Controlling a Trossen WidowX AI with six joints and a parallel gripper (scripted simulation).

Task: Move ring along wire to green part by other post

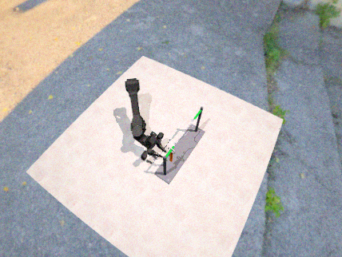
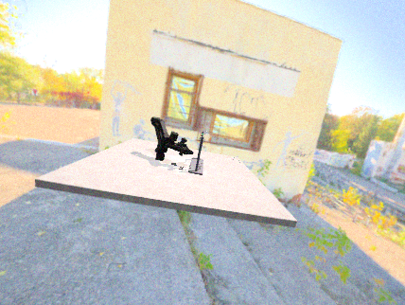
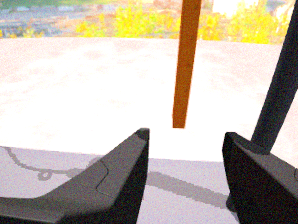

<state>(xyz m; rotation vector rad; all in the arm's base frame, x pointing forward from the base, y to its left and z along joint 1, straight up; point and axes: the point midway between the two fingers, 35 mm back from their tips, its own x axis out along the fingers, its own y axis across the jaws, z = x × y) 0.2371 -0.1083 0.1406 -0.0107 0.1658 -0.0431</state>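
Observation:
The orange handle (image 1: 171, 156) (image 3: 186, 65) hangs down beside the near post (image 1: 165, 167) (image 3: 277, 90). The ring at its top is tiny and pale at the near green part (image 1: 170, 152) in the top view, and out of frame in the wrist view. My gripper (image 1: 164, 154) (image 3: 186, 139) is open and empty. Its fingers point at the handle from the arm's side; in the wrist view the handle's lower end shows between and just above the fingertips, beyond them. The post stands right of the handle, behind the right finger. The thin grey wire is barely visible.
The far post (image 1: 198, 120) with its green part (image 1: 197, 114) stands toward the back right in the top view. Both posts rise from a grey base plate (image 1: 187, 145) (image 3: 30, 187) on the pale table (image 1: 216, 191) (image 2: 109, 175). Shadows of wire and handle fall on the plate.

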